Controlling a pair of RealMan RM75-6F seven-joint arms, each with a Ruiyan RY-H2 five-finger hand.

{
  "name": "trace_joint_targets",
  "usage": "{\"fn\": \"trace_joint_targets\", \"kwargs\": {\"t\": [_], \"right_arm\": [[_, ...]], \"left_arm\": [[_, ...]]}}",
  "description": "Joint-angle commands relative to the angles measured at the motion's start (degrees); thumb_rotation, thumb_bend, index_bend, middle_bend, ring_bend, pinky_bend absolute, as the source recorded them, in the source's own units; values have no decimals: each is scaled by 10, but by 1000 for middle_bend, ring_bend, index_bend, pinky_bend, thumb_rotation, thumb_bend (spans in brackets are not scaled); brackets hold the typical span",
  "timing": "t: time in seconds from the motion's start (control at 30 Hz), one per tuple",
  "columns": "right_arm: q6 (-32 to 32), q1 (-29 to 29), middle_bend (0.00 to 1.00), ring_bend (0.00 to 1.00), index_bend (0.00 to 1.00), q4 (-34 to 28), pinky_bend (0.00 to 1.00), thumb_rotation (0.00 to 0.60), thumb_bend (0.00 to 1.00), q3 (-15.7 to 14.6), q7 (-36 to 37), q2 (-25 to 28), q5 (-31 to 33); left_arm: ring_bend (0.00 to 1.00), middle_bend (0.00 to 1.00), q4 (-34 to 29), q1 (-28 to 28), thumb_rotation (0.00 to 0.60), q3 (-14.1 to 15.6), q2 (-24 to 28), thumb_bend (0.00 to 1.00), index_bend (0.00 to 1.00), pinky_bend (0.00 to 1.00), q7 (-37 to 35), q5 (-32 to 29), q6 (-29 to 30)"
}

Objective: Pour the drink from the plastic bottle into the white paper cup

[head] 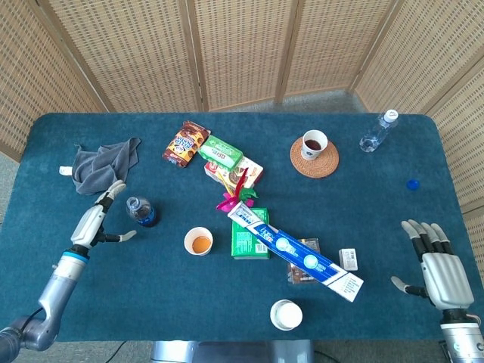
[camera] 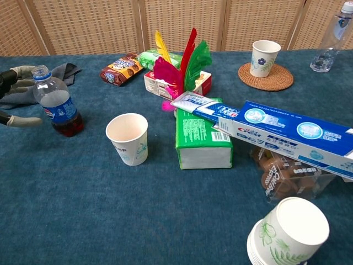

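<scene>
An uncapped plastic bottle [head: 141, 212] [camera: 57, 103] with a blue label and a little dark drink stands upright left of centre. The white paper cup [head: 198, 241] [camera: 128, 138] stands to its right, with some orange-brown liquid at its bottom in the head view. My left hand [head: 100, 220] [camera: 15, 95] is open just left of the bottle, fingers and thumb spread on either side, not touching it. Far off at the table's near right corner, my right hand [head: 432, 260] rests open with its fingers spread, holding nothing.
A grey cloth [head: 102, 165] lies behind my left hand. Snack packs [head: 215, 153], a green box [head: 249, 234], a long toothpaste box [head: 299, 253] and coloured feathers [camera: 179, 61] crowd the middle. A filled cup on a coaster [head: 314, 149] and a clear water bottle [head: 376, 131] stand further off, stacked cups [head: 286, 314] at the near edge.
</scene>
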Motion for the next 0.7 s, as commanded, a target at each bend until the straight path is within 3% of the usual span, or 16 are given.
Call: {"fn": "trace_joint_targets", "kwargs": {"t": [0.03,0.7], "right_arm": [[-1,0,0,0,0,0,0,590,0,0,2,1,1],[-5,2,0,0,0,2,0,592,0,0,11,2,4]], "left_arm": [[0,0,2,-3,600,0,-4,220,0,0,-2,-1,-1],[0,0,25,-22,600,-6,-39,221,0,0,-8,-10,-4]]}}
